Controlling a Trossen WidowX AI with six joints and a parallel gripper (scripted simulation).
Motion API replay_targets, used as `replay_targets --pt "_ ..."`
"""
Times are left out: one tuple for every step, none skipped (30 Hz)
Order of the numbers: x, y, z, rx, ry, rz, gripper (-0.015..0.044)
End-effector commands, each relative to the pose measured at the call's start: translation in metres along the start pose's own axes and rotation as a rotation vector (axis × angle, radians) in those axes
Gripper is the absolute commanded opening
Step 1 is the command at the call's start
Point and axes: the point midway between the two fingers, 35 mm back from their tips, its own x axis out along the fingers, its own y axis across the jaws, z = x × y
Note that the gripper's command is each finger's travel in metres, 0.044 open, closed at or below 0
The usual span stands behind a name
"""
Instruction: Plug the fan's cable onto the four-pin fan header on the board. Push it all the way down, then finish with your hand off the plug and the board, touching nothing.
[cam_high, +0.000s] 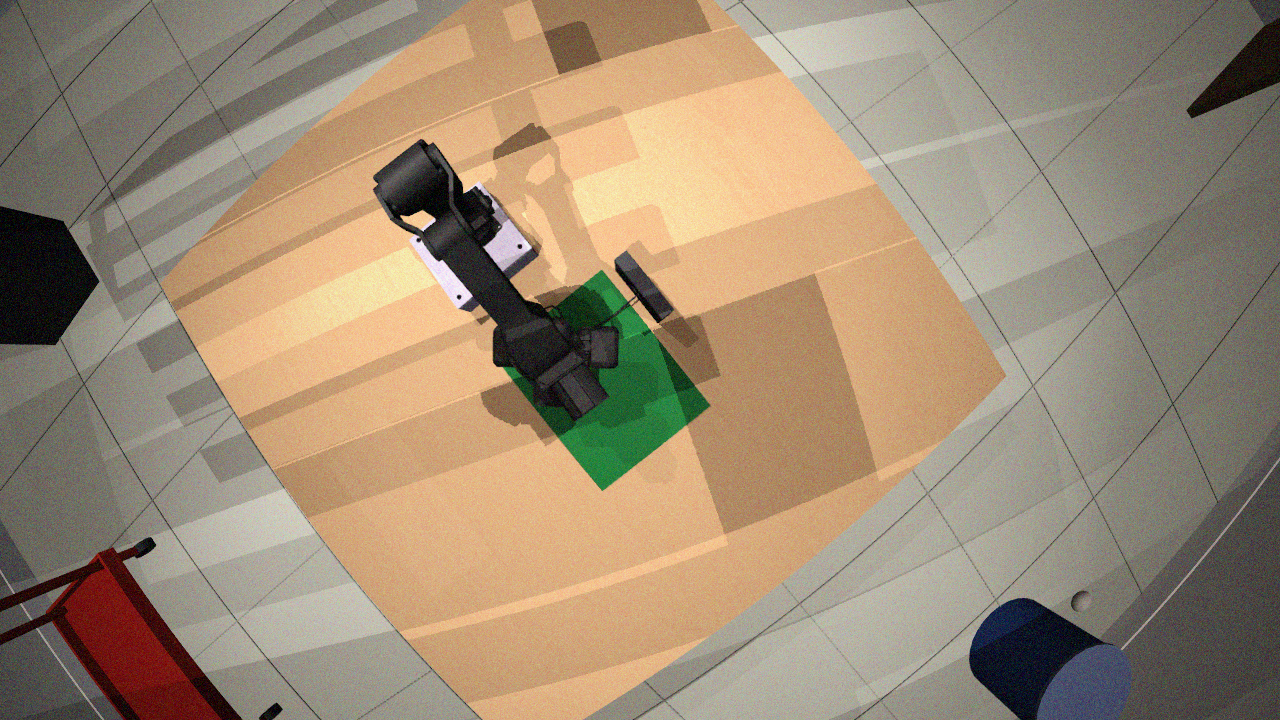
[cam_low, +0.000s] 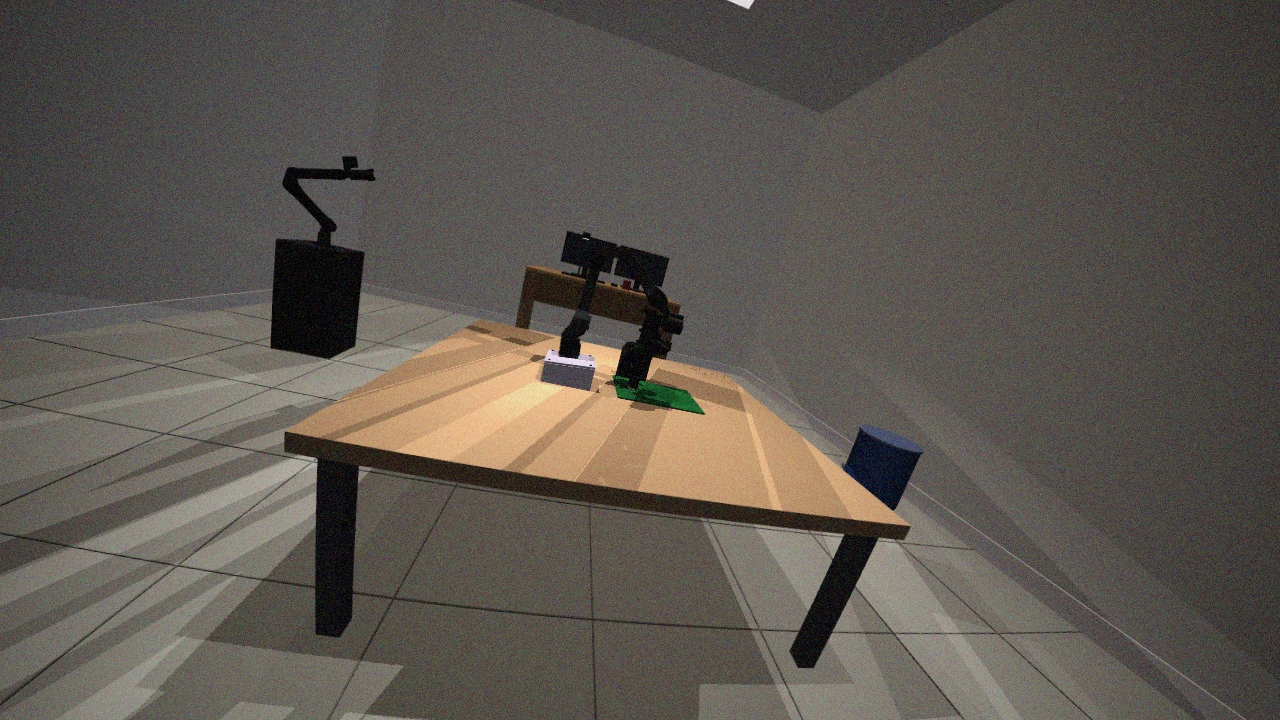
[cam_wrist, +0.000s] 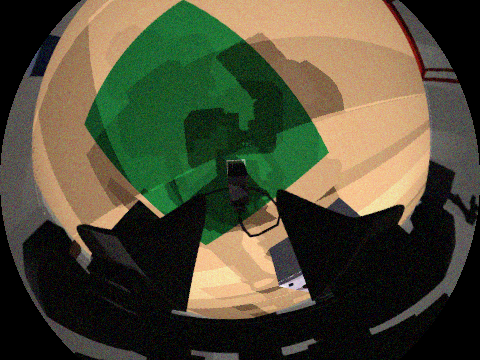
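Observation:
The green board (cam_high: 602, 465) (cam_low: 680, 400) (cam_wrist: 185, 20) lies flat on the table. In the wrist view the dark plug (cam_wrist: 237, 187) stands on the board at the small pale-outlined header (cam_wrist: 243, 161); how deeply it sits cannot be told. My gripper (cam_wrist: 241, 197) (cam_low: 633, 385) is open, its two black fingers apart on either side of the plug, with gaps showing between. The thin black cable (cam_wrist: 252, 235) loops from the plug. The dark fan (cam_high: 642, 286) stands beside the board. In the top view the arm hides the plug and header.
The arm's pale base block (cam_high: 514, 248) (cam_low: 567, 370) stands on the wooden table (cam_high: 429, 573) (cam_low: 429, 429), near the board. The cable crosses the board's corner towards the fan. A blue cylinder (cam_high: 1029, 649) (cam_low: 881, 465) and a red frame cart (cam_high: 134, 635) are beyond the table.

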Motion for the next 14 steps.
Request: replay_targets --pt "-0.006 0.003 0.031 0.001 -0.009 0.008 0.026" --pt "-0.007 0.002 0.044 0.001 -0.011 0.008 0.026" --pt "-0.007 0.001 0.058 0.001 -0.012 0.008 0.026" --pt "-0.008 -0.001 0.071 0.001 -0.013 0.007 0.026" --pt "-0.007 -0.003 0.085 0.001 -0.014 0.007 0.026" --pt "-0.007 -0.006 0.098 0.001 -0.015 0.007 0.026" --pt "-0.006 -0.009 0.109 0.001 -0.016 0.006 0.026" --pt "-0.005 -0.011 0.116 0.001 -0.017 0.006 0.026" --pt "-0.005 -0.012 0.118 0.001 -0.017 0.006 0.026" --pt "-0.005 -0.012 0.118 0.001 -0.017 0.006 0.026" --pt "-0.005 -0.012 0.118 0.001 -0.017 0.006 0.026" --pt "-0.005 -0.012 0.118 0.001 -0.017 0.006 0.026" --pt "-0.005 -0.012 0.118 0.001 -0.017 0.006 0.026" --pt "-0.005 -0.012 0.118 0.001 -0.017 0.006 0.026"
